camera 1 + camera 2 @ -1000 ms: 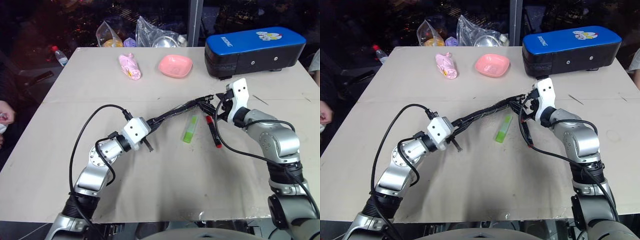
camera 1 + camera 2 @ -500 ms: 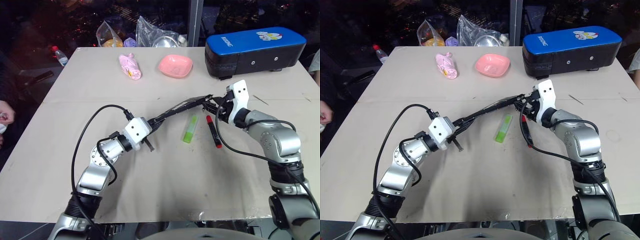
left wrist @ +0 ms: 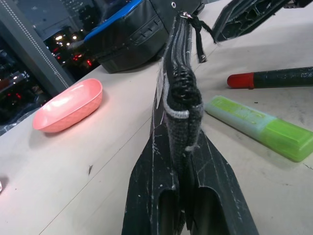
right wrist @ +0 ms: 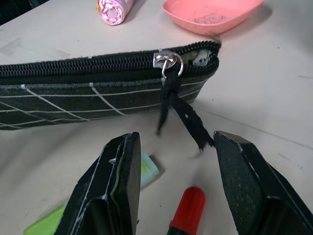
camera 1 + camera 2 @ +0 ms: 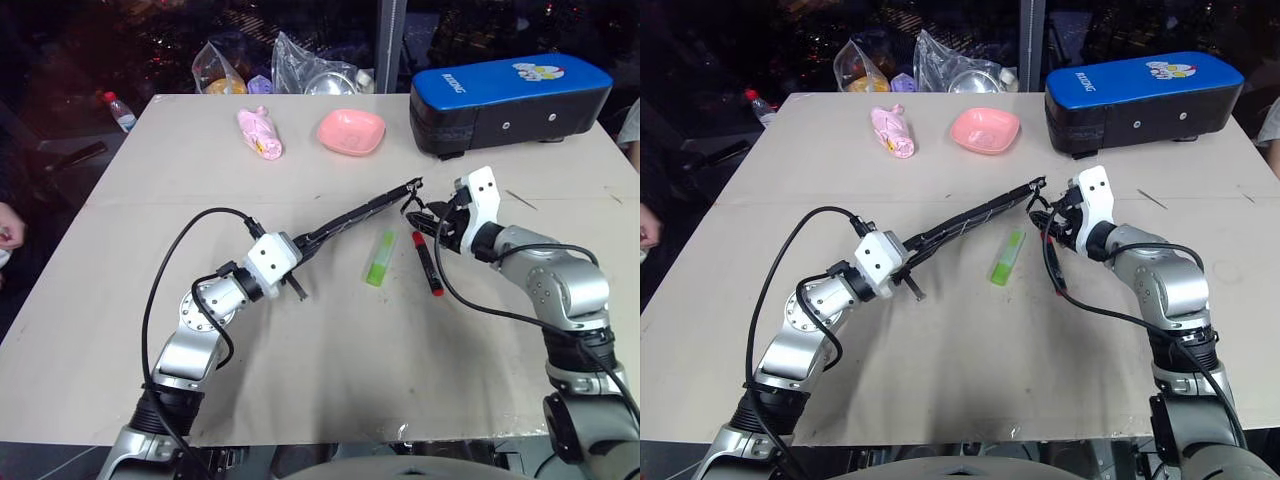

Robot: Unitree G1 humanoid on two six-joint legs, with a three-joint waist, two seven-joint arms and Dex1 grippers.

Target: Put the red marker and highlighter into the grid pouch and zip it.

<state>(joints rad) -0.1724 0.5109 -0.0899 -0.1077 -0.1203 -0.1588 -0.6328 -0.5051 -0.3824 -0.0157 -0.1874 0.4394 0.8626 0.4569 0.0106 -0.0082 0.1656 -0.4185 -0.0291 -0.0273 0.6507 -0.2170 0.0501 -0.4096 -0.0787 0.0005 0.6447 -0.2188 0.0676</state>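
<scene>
Now, change: right gripper (image 4: pixel 171 188) has let go of the zip end and backed off a little; its two fingers stand apart w/ nothing between them. A sec ago they were tight up against the pouch end.
Pouch: grid pouch (image 5: pixel 355 215) hangs in air above the table (image 5: pixel 330 370), edge-on, running from left gripper (image 5: pixel 300 246) toward 2 o'clock. Zip looks nearly shut; slider sits close to the far end, only a small gap past it.
Zip pull: pull (image 4: pixel 178 115) dangles free, between pouch and the right fingers, not gripped.
Left fingers: closed, pinching the near end of the pouch, as left wrist view shows.
Marker: red marker (image 5: pixel 427 263) lies on the table below the right gripper, at about 6 o'clock from the pouch end.
Highlighter: highlighter (image 5: pixel 380 258) lies just beside the marker, apart from it, under the pouch.
Meaning: both pens are outside, so I think the pouch must be opened first; the pull needs a new grip before anything goes in.
</scene>
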